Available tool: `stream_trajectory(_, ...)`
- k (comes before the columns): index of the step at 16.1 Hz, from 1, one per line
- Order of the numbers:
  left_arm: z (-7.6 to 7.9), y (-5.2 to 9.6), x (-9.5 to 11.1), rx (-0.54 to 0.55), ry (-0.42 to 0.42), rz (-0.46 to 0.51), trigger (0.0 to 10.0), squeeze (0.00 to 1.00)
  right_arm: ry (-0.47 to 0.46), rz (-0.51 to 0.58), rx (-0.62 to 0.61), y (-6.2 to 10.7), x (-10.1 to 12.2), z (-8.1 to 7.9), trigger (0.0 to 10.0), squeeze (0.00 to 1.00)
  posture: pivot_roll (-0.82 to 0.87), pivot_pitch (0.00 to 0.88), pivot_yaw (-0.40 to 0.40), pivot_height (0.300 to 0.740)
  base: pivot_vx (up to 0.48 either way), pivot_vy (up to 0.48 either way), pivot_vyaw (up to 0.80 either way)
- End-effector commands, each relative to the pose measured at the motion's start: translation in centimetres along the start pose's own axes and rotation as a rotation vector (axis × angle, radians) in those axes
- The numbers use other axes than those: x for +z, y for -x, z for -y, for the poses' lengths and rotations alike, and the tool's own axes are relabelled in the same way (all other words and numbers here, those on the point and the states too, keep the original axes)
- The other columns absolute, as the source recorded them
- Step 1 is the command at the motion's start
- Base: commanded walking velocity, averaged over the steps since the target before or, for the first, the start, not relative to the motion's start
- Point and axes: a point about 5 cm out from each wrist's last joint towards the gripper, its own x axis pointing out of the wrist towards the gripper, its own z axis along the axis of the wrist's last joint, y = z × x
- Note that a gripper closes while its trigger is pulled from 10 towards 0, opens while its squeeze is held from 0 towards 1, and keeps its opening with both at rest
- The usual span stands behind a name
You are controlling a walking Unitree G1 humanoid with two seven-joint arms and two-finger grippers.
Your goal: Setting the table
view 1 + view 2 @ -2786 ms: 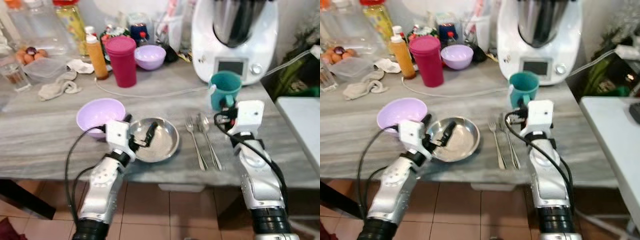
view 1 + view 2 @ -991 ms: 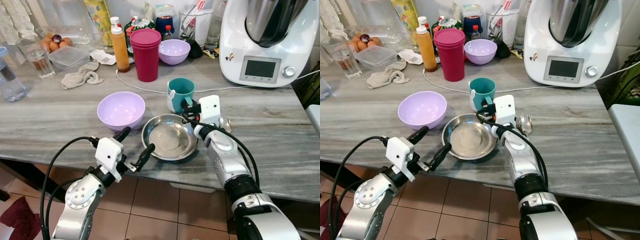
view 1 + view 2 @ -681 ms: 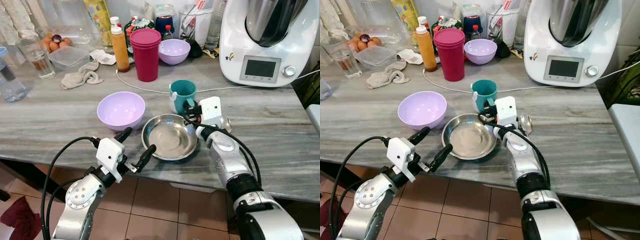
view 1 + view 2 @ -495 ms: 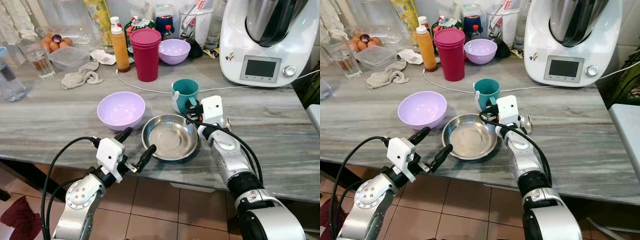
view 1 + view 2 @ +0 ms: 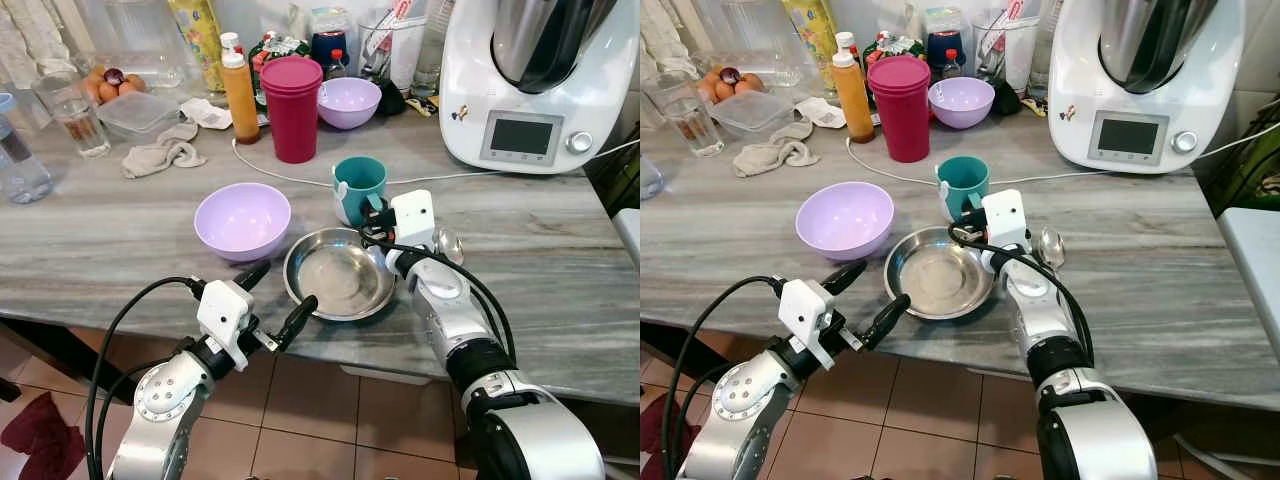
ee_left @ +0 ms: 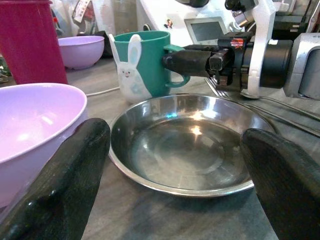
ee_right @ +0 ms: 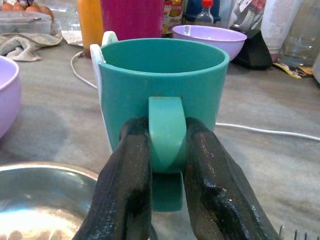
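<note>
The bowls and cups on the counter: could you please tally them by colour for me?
Purple bowls: 2, near and far
Steel bowl: 1
Teal mug, its handle pinched by the right gripper: 1
Magenta cup stack: 1
Clear glass: 1
Total: 6

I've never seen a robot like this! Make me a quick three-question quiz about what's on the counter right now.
1. True or false: the right hand grips the teal mug by its handle.
2. Which dish lies between the left hand's open fingers in the wrist view? A) lilac bowl B) steel bowl C) glass
3. Fill in: the animal painted on the mug is a ____.

Key: 1 true; 2 B; 3 rabbit.
</note>
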Motion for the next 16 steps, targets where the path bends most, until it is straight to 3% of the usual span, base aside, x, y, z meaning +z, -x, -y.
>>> stream_trajectory(1,0.14,0.14,0.01,-0.002,0.000,-0.004,10.0,0.00,0.017,0.025,0.018,-0.33,0.67,0.01,10.0,0.00,-0.14,0.090,0.020,0.740,0.000,0.000,0.00)
stream_trajectory(2,0.15,0.13,0.00,-0.002,0.000,-0.004,10.0,0.00,0.016,0.023,0.017,-0.28,0.61,0.10,10.0,0.34,-0.14,0.090,0.020,0.740,0.000,0.000,0.00)
stream_trajectory(3,0.16,0.15,-0.01,-0.002,0.000,-0.004,10.0,0.00,0.016,0.022,0.017,-0.24,0.56,0.14,10.0,0.34,-0.14,0.089,0.020,0.740,0.000,0.000,0.00)
stream_trajectory(4,0.17,0.14,-0.01,-0.003,0.000,-0.004,10.0,0.00,0.014,0.022,0.015,-0.20,0.50,0.20,10.0,1.00,-0.14,0.090,0.021,0.740,0.000,0.000,0.00)
stream_trajectory(16,0.39,-0.09,0.64,-0.029,0.008,0.001,10.0,0.00,-0.015,0.057,-0.001,-0.16,0.83,0.30,10.0,1.00,-0.13,0.093,0.030,0.740,0.000,0.000,0.00)
